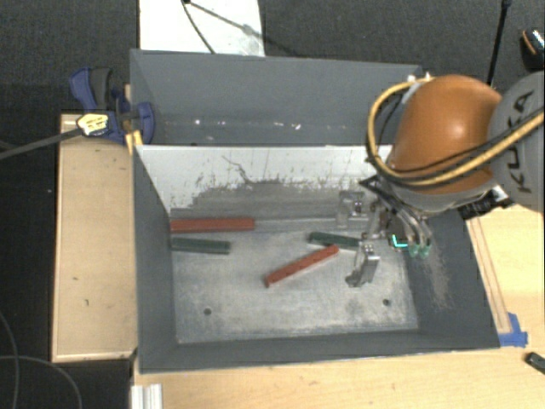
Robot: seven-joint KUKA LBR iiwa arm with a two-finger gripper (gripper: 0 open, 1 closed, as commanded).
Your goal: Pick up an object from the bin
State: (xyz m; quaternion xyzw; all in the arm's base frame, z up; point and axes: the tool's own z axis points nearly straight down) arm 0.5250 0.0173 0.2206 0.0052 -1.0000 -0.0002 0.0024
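Green stick (329, 240), right end hidden behind arm (443, 135).

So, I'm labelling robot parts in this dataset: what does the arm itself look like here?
A rounded orange cover caps the wrist, with yellow and black cables looped around it. Behind it, a pale grey arm link bears black KUKA lettering, partly cut off. Under the cover are silvery metal parts and a small teal spot.
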